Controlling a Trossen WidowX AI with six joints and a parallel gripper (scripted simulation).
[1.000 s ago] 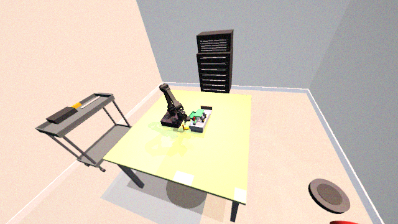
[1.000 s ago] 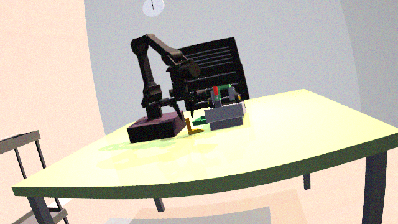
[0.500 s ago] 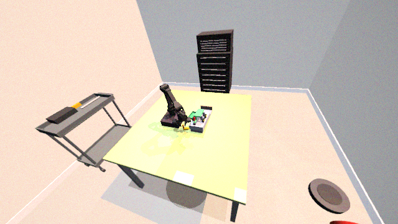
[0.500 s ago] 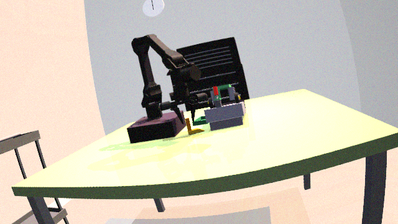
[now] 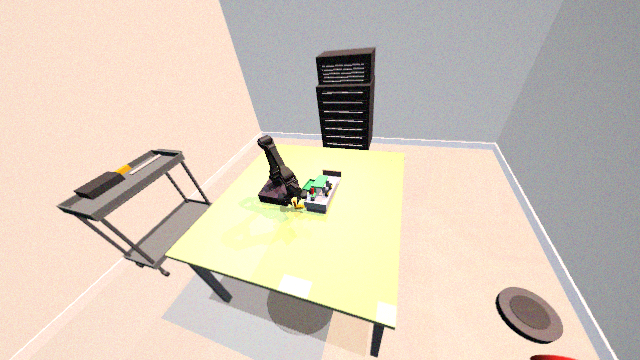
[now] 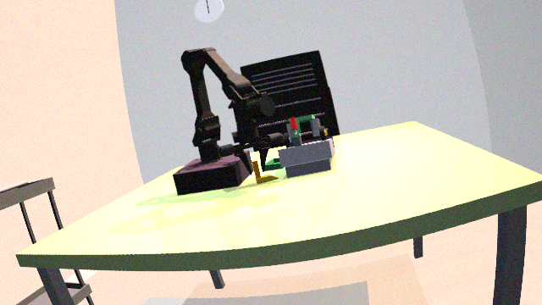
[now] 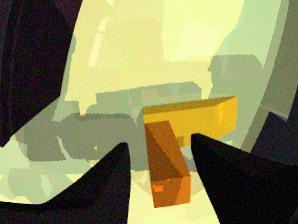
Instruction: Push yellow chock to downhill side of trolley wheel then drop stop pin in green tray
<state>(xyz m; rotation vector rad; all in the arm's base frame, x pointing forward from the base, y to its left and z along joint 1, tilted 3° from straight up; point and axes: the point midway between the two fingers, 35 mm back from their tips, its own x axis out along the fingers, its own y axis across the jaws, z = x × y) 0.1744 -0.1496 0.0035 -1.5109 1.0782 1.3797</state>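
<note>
The yellow chock (image 5: 298, 204) (image 6: 267, 179) (image 7: 207, 120) lies on the table beside the ramp, its orange handle (image 6: 256, 168) (image 7: 167, 150) standing up. My gripper (image 6: 257, 170) (image 7: 160, 146) is partly open and points down, low over the chock. Its fingertips are on either side of the handle, with gaps showing in the wrist view. The green-topped trolley (image 5: 321, 182) (image 6: 306, 119) stands on the grey ramp (image 5: 316, 208) (image 6: 306, 155). The red-headed stop pin (image 5: 312, 190) (image 6: 293, 123) stands upright at the ramp's near end. The trolley's wheel contacts are too small to tell.
The green tray (image 5: 308, 185) (image 6: 273, 163) lies between the arm and the ramp, partly hidden. The arm's dark base block (image 5: 270, 194) (image 6: 207, 178) is close to the chock on its left. The ramp's walls stand close on the right.
</note>
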